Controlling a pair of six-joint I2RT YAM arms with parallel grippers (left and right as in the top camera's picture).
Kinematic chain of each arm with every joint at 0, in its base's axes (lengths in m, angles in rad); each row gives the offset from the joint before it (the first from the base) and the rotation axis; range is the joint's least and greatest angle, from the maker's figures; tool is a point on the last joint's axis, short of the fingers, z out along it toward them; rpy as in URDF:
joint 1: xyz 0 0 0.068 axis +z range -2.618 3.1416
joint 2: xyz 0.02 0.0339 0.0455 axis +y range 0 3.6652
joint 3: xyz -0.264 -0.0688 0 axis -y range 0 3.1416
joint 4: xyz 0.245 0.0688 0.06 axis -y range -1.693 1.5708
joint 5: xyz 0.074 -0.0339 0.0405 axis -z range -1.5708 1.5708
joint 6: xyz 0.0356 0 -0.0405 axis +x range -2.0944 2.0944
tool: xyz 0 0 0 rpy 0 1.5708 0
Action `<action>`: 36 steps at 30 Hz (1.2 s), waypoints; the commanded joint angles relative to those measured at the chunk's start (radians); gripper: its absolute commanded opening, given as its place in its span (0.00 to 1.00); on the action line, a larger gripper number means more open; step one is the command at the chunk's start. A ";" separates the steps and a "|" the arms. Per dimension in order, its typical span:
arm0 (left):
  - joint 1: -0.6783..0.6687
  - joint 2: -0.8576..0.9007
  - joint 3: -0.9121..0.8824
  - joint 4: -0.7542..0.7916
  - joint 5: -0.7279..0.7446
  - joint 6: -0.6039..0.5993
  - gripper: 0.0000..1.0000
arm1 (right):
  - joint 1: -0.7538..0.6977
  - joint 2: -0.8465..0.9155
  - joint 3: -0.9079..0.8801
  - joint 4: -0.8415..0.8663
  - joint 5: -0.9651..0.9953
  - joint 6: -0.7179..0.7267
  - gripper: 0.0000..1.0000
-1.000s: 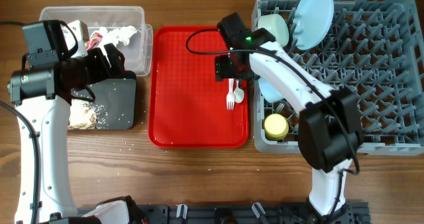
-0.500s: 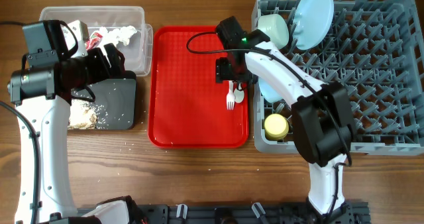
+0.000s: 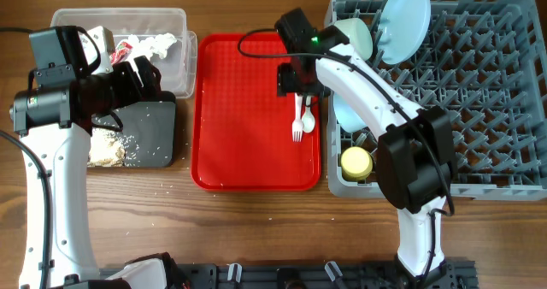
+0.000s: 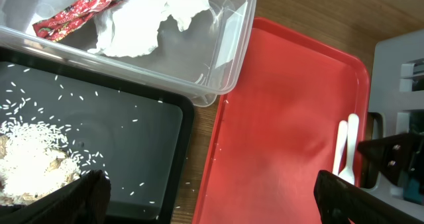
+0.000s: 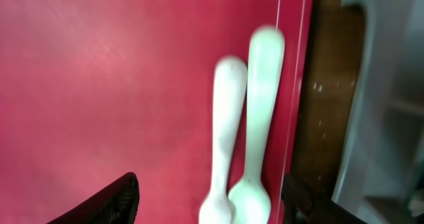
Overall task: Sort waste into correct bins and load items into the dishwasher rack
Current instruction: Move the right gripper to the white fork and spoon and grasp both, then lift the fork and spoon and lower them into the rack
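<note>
The fork (image 3: pixel 297 128) and spoon (image 3: pixel 308 120) lie side by side near the right edge of the red tray (image 3: pixel 239 109), just beside the rack (image 3: pixel 496 84). They look like the only items not yet loaded. The right end effector (image 5: pixel 211 196) hangs over them, empty, fingers spread wide to either side, seemingly lined up for a pinch. The left end effector (image 4: pixel 215 194), also wide and empty, hovers by the black tray (image 3: pixel 158 148) and tub (image 3: pixel 175 20), which hold the sorted waste.

Fork (image 3: pixel 297 128) and spoon (image 3: pixel 308 120) lie side by side on the tray (image 3: pixel 239 109), just below the right end effector (image 3: pixel 295 84). The rack (image 3: pixel 504 109) stands to its right, the tub (image 3: pixel 175 20) well to its left.
</note>
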 commanded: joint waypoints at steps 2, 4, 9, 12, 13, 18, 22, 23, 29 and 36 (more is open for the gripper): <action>0.006 0.006 0.008 0.003 -0.002 0.020 1.00 | 0.002 0.034 0.011 0.003 0.079 0.037 0.70; 0.006 0.006 0.008 0.003 -0.002 0.020 1.00 | 0.005 0.049 0.011 0.015 0.089 0.038 0.70; 0.006 0.006 0.008 0.003 -0.002 0.020 1.00 | 0.006 0.102 0.011 0.024 0.088 0.046 0.70; 0.006 0.006 0.008 0.003 -0.002 0.020 1.00 | 0.006 0.137 0.011 0.023 0.087 0.056 0.69; 0.006 0.006 0.008 0.003 -0.002 0.020 1.00 | 0.006 0.141 0.011 0.022 0.083 0.063 0.69; 0.006 0.006 0.008 0.003 -0.002 0.020 1.00 | 0.006 0.155 -0.001 0.034 0.056 0.071 0.66; 0.006 0.006 0.008 0.003 -0.002 0.020 1.00 | 0.008 0.156 -0.022 0.053 0.048 0.070 0.62; 0.006 0.006 0.008 0.003 -0.002 0.020 1.00 | 0.009 0.156 -0.026 0.055 0.047 0.070 0.62; 0.006 0.006 0.008 0.003 -0.002 0.020 1.00 | 0.016 0.190 -0.056 0.077 0.032 0.100 0.61; 0.006 0.006 0.008 0.003 -0.002 0.020 1.00 | 0.018 0.222 -0.056 0.079 -0.060 0.100 0.22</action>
